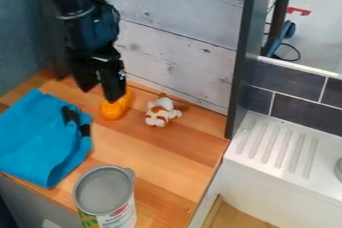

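Observation:
At the upper left, my black gripper (99, 93) hangs over the back of the wooden counter with its fingers apart and nothing visible between them. Nearest to it is a rounded orange object (114, 110), just below and partly behind one finger; whether they touch I cannot tell. A small white and brown plush toy (159, 113) lies to the right of the orange object. Left of the gripper, a folded blue cloth (37, 139) carries black pieces (69, 116) near its right edge. An open-looking metal can (105, 192) stands upright near the front.
A pale wood-plank wall (177, 47) rises behind the counter (157, 159), and a dark vertical post (242, 57) stands at its back right corner. To the right is a white sink unit with a ridged drainboard (284, 144), below dark tiles (300, 109).

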Action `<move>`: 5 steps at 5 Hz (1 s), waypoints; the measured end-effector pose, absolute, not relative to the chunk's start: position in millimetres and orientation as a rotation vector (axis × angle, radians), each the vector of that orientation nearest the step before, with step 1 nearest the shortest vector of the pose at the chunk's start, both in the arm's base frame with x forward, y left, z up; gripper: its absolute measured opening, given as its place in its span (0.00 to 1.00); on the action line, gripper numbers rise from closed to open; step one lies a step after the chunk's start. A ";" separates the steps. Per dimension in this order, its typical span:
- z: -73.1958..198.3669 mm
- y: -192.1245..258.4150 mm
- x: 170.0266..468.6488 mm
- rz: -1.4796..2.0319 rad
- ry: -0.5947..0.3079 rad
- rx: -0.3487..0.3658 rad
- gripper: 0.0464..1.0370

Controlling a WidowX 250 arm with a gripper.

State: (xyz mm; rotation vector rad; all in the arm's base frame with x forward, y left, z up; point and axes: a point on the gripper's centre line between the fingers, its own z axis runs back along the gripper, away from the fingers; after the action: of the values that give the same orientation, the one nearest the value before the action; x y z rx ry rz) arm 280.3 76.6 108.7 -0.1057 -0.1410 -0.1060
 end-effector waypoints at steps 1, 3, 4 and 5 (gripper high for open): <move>96.0 70.5 304.1 -0.096 -0.174 -0.102 0.97; 67.8 55.8 333.9 -0.007 -0.238 -0.117 0.97; 54.4 48.9 342.7 0.026 -0.209 -0.106 0.97; 39.1 49.5 350.0 0.024 -0.198 -0.075 0.97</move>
State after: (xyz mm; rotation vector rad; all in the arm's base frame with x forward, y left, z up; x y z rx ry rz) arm 350.0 49.5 39.1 -0.0747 -0.1977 0.0237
